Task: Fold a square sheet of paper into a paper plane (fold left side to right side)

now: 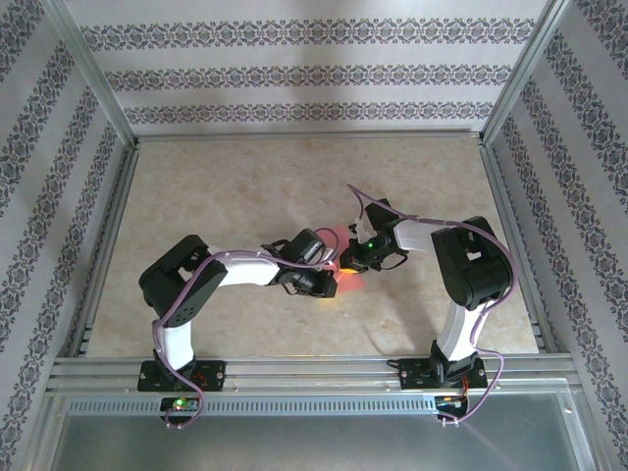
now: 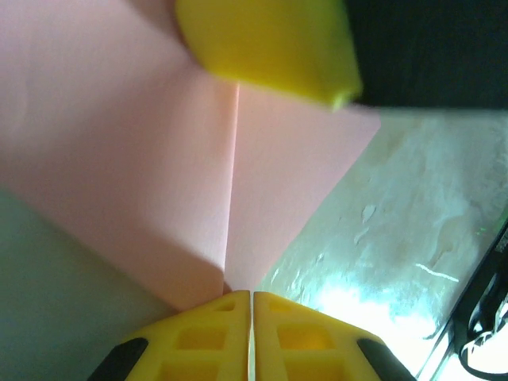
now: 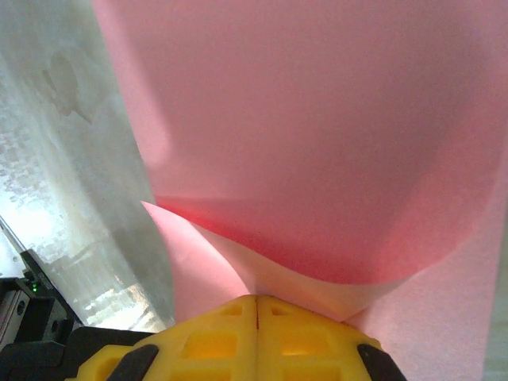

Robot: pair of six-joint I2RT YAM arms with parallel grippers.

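Two grips at square sheet of paper (image 2: 119, 159) near tabletop (image 1: 245, 177) middle: left pincer (image 2: 252, 295) closing on crease end, right pincer (image 3: 258, 300) shut on curled edge.

Pale marbled tabletop (image 1: 245, 186), perhaps stone

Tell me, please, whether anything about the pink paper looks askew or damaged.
Nothing looks torn. The pink paper is not flat, though: just beyond the right gripper its upper layer bows in a loose curve over the lower one.
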